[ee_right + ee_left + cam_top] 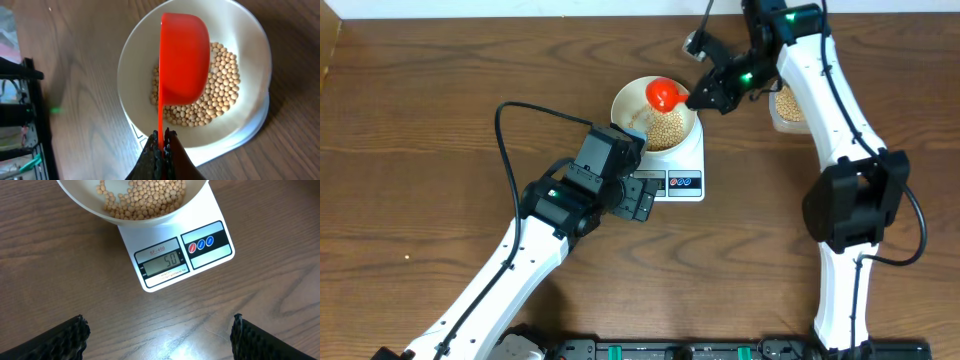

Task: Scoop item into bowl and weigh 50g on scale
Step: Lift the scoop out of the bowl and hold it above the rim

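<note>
beans (220, 90), small, round and tan, lie heaped in the white bowl (135, 65), covering most of its bottom. the bowl sits on the white scale (165, 265), overhanging the end away from the display, and the grey display reads 50, with the red and blue buttons just beside it. my right gripper (162, 145) has its fingers pinched together on the thin handle of a red scoop (182, 55). the scoop hangs over the bowl, above the beans, turned so that my wrist camera sees only its smooth outer side; whether anything is inside it i cannot tell. my left gripper (160, 335) hovers over the bare wooden table (275, 295) on the display side of the scale, its fingers (65, 340) spread wide apart with nothing between them, touching nothing. from overhead, a clear container (788, 105) with more beans shows beside my right arm, partly hidden by it, off to the side of the scale.
</note>
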Robot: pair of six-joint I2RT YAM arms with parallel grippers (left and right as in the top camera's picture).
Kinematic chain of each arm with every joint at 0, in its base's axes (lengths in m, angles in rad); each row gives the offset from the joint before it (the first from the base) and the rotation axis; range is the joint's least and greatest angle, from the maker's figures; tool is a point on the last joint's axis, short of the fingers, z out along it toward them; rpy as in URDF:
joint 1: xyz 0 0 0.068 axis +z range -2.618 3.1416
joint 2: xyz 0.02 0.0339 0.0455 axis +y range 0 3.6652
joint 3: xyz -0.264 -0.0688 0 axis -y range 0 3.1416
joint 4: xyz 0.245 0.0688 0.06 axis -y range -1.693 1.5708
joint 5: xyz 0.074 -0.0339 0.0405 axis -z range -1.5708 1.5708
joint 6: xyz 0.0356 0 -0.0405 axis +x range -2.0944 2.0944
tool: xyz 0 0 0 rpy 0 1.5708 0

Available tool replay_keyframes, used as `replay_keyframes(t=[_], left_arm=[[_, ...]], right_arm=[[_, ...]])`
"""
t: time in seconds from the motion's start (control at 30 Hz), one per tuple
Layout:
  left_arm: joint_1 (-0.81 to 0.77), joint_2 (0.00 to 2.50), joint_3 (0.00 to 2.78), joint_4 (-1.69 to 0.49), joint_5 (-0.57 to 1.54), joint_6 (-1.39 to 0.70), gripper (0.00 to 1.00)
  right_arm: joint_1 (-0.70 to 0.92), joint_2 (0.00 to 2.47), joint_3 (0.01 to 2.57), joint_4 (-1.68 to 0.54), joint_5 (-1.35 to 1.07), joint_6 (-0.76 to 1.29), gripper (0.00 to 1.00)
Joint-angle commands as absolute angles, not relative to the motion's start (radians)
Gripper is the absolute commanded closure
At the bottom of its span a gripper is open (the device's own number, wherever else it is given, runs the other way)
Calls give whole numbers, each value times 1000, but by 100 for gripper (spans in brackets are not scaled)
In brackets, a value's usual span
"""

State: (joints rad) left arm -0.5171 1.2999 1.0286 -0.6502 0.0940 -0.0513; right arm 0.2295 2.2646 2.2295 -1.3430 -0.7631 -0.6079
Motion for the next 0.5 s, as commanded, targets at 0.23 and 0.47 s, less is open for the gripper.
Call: replay_keyframes(t=[0.23, 0.47], left_arm=[[-514, 1293, 1030, -654, 78, -48, 8], [-514, 1293, 1030, -654, 78, -48, 8]], right_arm=[[212, 2209, 2225, -1359, -810, -596, 99], [217, 2210, 2217, -1393, -816, -596, 99]])
